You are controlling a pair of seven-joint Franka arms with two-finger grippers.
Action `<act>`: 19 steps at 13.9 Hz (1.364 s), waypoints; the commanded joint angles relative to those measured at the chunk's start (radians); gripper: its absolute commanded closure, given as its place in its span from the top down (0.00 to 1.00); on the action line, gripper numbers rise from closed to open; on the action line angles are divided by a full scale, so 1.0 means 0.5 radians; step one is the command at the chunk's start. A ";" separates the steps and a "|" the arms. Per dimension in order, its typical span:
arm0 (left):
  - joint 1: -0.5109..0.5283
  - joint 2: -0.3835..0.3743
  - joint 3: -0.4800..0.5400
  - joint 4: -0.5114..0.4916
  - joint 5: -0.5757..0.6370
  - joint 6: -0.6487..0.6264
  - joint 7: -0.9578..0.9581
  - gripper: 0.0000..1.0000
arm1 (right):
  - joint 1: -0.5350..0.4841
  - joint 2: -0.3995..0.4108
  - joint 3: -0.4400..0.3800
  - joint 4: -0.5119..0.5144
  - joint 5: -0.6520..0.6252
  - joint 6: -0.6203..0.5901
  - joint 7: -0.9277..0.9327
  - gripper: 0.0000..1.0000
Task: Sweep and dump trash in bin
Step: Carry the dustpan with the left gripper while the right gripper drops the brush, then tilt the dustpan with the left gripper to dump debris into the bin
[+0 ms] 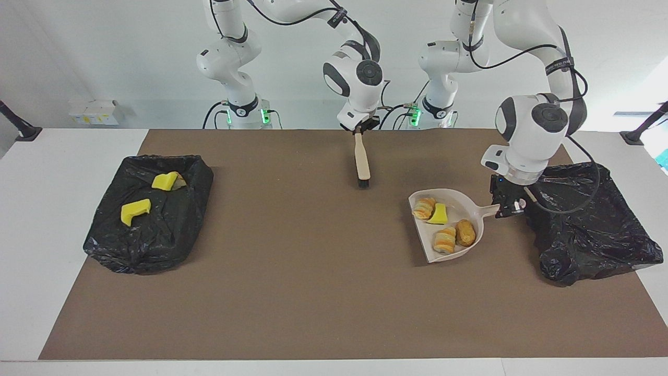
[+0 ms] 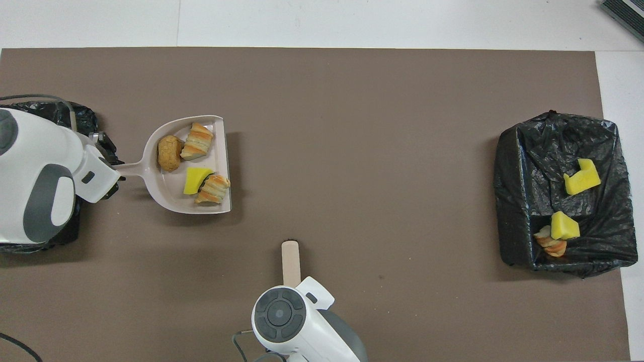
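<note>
The left gripper is clamped on the handle of the beige dustpan, holding it lifted over the brown mat just beside the black-lined bin at the left arm's end of the table. Four pieces of trash ride in the pan: a yellow sponge scrap, two striped bread-like pieces and a rounder brown one. The right gripper is closed on the top of the wooden-handled brush, which hangs bristles-down over the strip of mat nearest the robots; whether the bristles touch the mat is hard to judge from either view. The second black-lined bin, at the right arm's end of the table, holds two yellow scraps and a bread-like piece tucked beside one of them.
</note>
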 commanded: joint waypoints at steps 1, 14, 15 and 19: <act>0.146 -0.017 -0.016 0.161 -0.104 -0.140 0.271 0.00 | 0.002 -0.035 0.000 -0.054 -0.025 0.050 0.040 0.40; 0.931 0.323 0.003 1.128 -0.187 -0.727 0.763 0.00 | -0.476 -0.056 -0.024 0.676 -0.163 -0.738 -0.223 1.00; 0.965 0.354 0.009 1.198 -0.184 -0.724 0.809 0.00 | -0.540 -0.056 -0.021 0.753 -0.200 -0.793 -0.290 1.00; 1.063 0.418 -0.006 1.321 -0.041 -0.589 1.041 0.00 | -0.697 -0.059 -0.028 0.928 -0.390 -0.874 -0.533 1.00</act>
